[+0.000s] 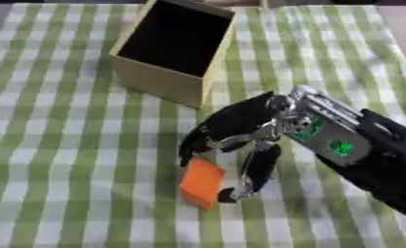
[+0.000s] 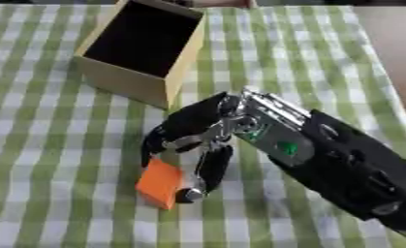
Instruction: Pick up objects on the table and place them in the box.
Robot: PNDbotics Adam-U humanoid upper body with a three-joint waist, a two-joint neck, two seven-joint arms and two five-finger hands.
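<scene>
A bench (image 1: 62, 160) covered with a green-and-white checked cloth (image 1: 79, 193) fills both views, and an open cardboard box (image 1: 159, 81) with a dark inside is set near its far edge, left of centre. Nearer the front, an orange block (image 1: 201, 182) is seen resting on the cloth, tilted, well apart from the box. The right robot hand (image 1: 240, 128) is brought in from the right and is curled over the block, with fingers at its upper left side and the thumb (image 1: 255, 169) down its right side, so the block sits between them, not yet gripped. The left robot hand is not shown in either view. For the step in hand, a grasp is judged best secured by keeping the block squarely between thumb and fingers before any lift, then carrying it high enough that the near wall of the box is cleared. No brand, label or writing can be read anywhere.
</scene>
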